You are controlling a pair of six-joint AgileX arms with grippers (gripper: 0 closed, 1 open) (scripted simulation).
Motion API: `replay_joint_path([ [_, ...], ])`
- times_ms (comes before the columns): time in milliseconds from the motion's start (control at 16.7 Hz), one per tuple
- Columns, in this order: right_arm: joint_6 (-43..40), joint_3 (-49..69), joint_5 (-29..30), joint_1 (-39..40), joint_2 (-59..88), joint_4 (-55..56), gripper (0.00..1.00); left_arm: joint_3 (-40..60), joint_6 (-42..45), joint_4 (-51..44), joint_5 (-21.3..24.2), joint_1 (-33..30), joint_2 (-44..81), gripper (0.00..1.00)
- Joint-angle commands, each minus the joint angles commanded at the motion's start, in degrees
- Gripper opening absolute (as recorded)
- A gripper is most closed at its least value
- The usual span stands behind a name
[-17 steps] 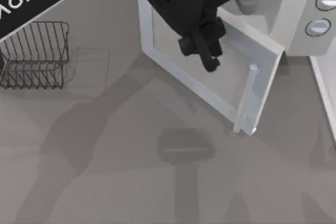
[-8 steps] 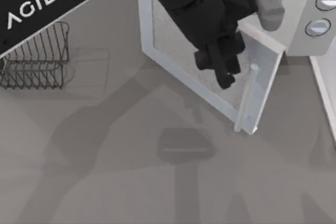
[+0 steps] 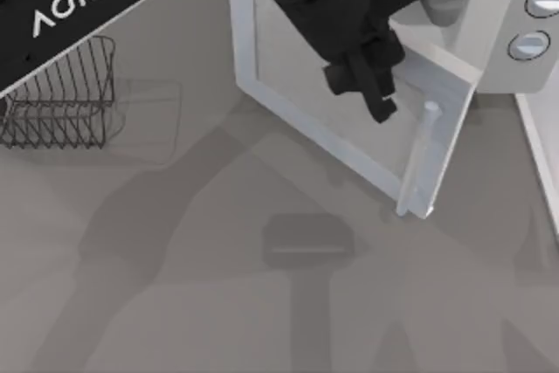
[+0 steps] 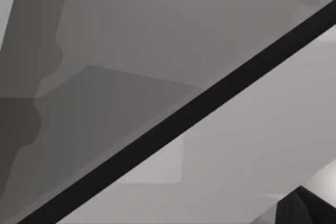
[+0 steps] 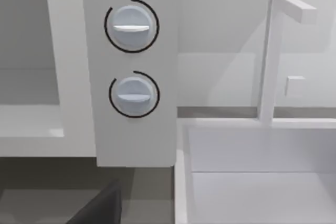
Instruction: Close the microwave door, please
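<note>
Swung slightly further round since half a second ago: microwave door point(image 3: 336, 115), with its free edge and pale bar handle point(image 3: 417, 159) now a touch higher and more to the right in the top view. Shifted too: left gripper point(image 3: 369, 93), now a little higher over the door's window, just left of the handle's upper end.

Stands open at an angle from the microwave point(image 3: 502, 28), hinged near the top centre of the view and reaching down-right toward the table's middle. Hangs directly above the door's grey window, black arm stretching in from the upper left, AGILE lettering across the white-and-black link. Cannot tell whether the left fingers are spread or pressed together; seen only as a dark narrow tip pointing at the panel. Cannot tell either whether that tip touches the glass or hovers just off it.

From the left wrist: a dark diagonal band crossing pale grey surfaces, hard to read further.

From the right wrist: two round knobs point(image 5: 131, 24) on the microwave's side panel, one above the other, pale cavity beside them. Nothing to judge the right gripper by.

At the table's left: dark wire rack point(image 3: 57, 93), well apart from the door.
</note>
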Motion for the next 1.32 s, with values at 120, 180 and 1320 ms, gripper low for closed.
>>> replay_joint_path([
  [120, 0.0, 0.0, 0.0, 0.0, 0.0, 0.0, 1.0, -0.21, 0.06, -0.21, 0.16, -0.34, -0.16, 0.0],
  [180, 0.0, 0.0, 0.0, 0.0, 0.0, 0.0, 1.0, -0.23, 0.01, -0.62, 0.35, -0.67, 0.12, 0.0],
  [1320, 0.0, 0.0, 0.0, 0.0, 0.0, 0.0, 1.0, 6.99, -2.4, -4.2, 0.15, -4.14, 6.56, 0.0],
])
